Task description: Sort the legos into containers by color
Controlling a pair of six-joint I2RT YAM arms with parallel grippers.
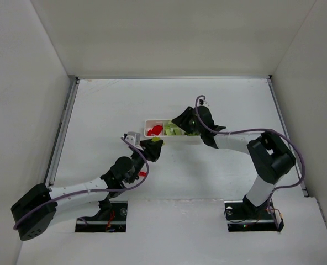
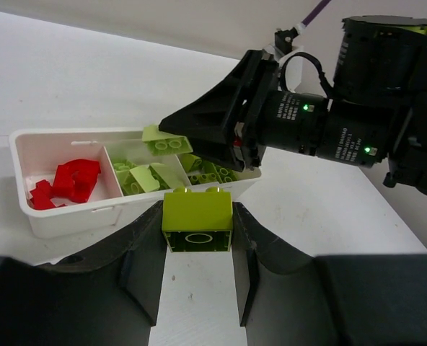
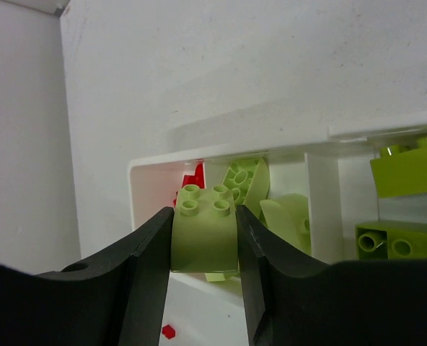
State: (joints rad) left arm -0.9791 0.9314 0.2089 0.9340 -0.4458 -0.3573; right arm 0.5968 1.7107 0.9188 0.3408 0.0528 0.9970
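Observation:
The white tray (image 1: 148, 122) lies mid-table, and its compartments serve as the containers. In the left wrist view the tray's (image 2: 69, 216) left compartment holds red legos (image 2: 69, 180) and the middle one holds pale green legos (image 2: 145, 176). My left gripper (image 2: 197, 216) is shut on a yellow-green brick (image 2: 197, 210), just in front of the tray's near wall. My right gripper (image 3: 204, 223) is shut on a pale green curved brick (image 3: 204, 238). It hangs over the middle compartment, near the divider with the red legos (image 3: 195, 176). From above, the right gripper (image 1: 180, 122) covers the tray's right part.
Brighter lime bricks (image 3: 408, 169) lie in the compartment to the right of the middle one. A tiny red piece (image 3: 169, 331) sits on the table just outside the tray. White walls enclose the table on three sides. The two grippers are close together at the tray.

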